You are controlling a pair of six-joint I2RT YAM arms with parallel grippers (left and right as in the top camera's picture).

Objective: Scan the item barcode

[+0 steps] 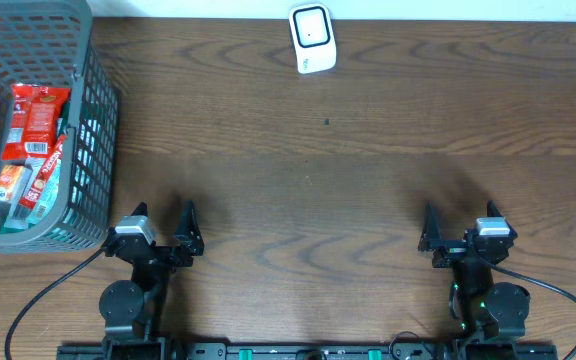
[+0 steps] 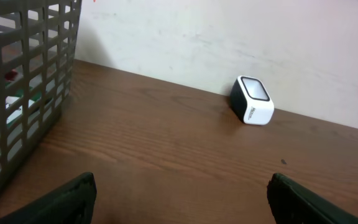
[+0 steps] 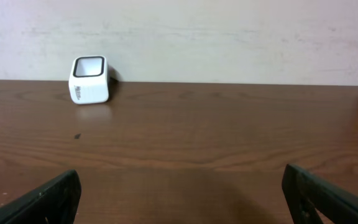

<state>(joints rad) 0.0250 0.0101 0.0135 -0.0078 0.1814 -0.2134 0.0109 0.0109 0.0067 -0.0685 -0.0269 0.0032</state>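
Dark brown wood forms the tabletop (image 1: pixel 328 180). The left gripper (image 1: pixel 163 213) and the right gripper (image 1: pixel 460 214) are both seen with jaws spread wide and empty, parked near the front edge and well apart from each other. The items to be scanned lie inside the grey plastic basket (image 1: pixel 103 110) at the far left, with a red packet (image 1: pixel 40 118) uppermost. The white scanner (image 1: pixel 313 40) stands at the back edge, near the middle, with its dark window facing up. The step in hand is judged to be the pick from the basket, best given to the nearer left gripper. The basket should be entered from above, clear of its rim. One packet should be taken by an edge, so that its barcode is left uncovered. Where that barcode sits cannot be told.
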